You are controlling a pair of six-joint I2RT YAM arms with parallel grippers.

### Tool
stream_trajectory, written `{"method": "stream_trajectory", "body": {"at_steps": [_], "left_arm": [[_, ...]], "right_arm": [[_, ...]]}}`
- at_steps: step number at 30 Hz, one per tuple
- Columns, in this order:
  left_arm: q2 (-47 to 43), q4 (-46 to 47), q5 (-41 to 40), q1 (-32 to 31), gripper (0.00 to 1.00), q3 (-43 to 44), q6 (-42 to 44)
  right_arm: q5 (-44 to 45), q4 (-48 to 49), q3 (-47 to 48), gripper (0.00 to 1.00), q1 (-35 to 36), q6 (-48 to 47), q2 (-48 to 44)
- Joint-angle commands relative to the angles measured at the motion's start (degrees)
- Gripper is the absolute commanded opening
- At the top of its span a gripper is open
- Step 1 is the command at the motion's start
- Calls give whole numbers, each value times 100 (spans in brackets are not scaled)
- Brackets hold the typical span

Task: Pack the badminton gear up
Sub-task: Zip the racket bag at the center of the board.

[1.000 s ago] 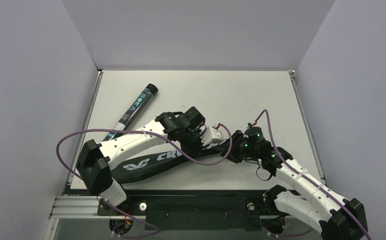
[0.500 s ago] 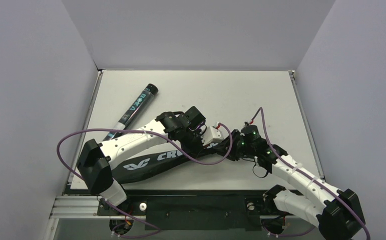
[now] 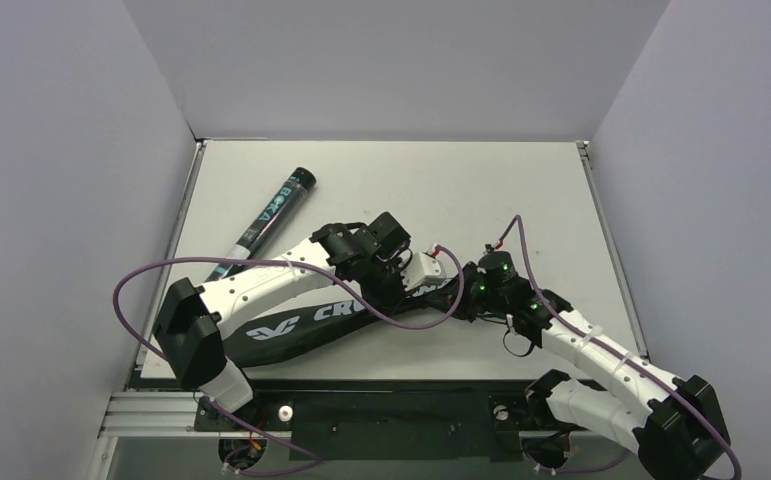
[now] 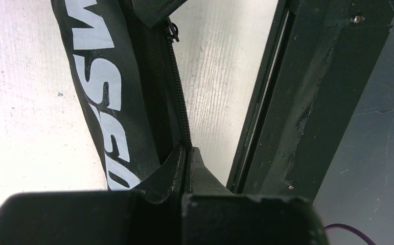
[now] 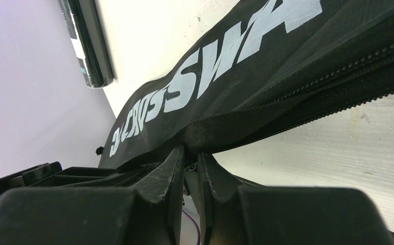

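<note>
The tube (image 3: 266, 222) lies on the table's (image 3: 481, 185) left, behind the bag (image 3: 296, 328) stretched along the near edge.

Left arm (image 3: 261, 282) reached from the near-left bench (image 3: 521, 190) corner toward centre; right arm (image 3: 593, 347) bent in from near-right. Left hand (image 4: 186, 153) fully closed, right hand (image 5: 190, 154) nearly so, each pinching the bag (image 5: 266, 66) at its zip edge.

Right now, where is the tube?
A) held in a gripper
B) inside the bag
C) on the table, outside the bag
C: the tube lies out on the table, beyond the bag, with nothing holding it.
</note>
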Motion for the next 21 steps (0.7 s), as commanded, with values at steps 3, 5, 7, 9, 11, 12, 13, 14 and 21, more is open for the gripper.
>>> {"method": "stream_trajectory", "body": {"at_steps": [3,5,7,9,11,12,13,14,21], "left_arm": [[-26,97,60,58,0,308,36],[-25,95,53,65,0,293,47],[-13,93,44,79,0,280,61],[1,91,58,98,0,278,64],[3,80,67,108,0,289,64],[2,75,75,110,0,309,62],[2,64,71,111,0,316,64],[-7,62,74,106,0,325,66],[-16,39,85,120,0,340,71]], "right_arm": [[116,-156,-17,1,36,5,-130],[124,-213,-34,0,37,-3,-186],[138,-272,-54,0,26,-5,-258],[153,-307,-78,0,11,-3,-308],[177,-355,-80,0,-1,-8,-348],[181,-365,-93,0,-12,-11,-363],[191,-391,-91,0,-18,-11,-394],[192,-401,-96,0,-27,-17,-408],[201,-435,-98,0,-60,-31,-398]]}}
